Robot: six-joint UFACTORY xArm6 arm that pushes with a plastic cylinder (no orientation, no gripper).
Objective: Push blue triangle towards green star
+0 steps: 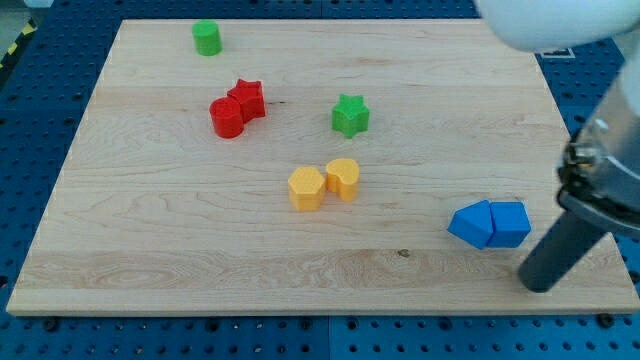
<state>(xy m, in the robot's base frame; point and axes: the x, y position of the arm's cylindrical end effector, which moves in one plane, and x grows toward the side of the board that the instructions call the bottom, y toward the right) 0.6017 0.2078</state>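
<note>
Blue triangle [471, 224] just left of and slightly above my tip [536, 284], near but apart; touching nothing, tip bare on the board [150, 250]. Second blue block [510, 223] touching the triangle's right side. Green star [350, 115] well up-left of the triangle.

Pale matt wooden board [150, 240], smooth plastic-looking blue triangle [472, 224]

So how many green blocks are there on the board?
2. A green cylinder sits near the view's top left, and a green star sits nearer the middle. The arm covers the top right corner, so another could hide there.
</note>
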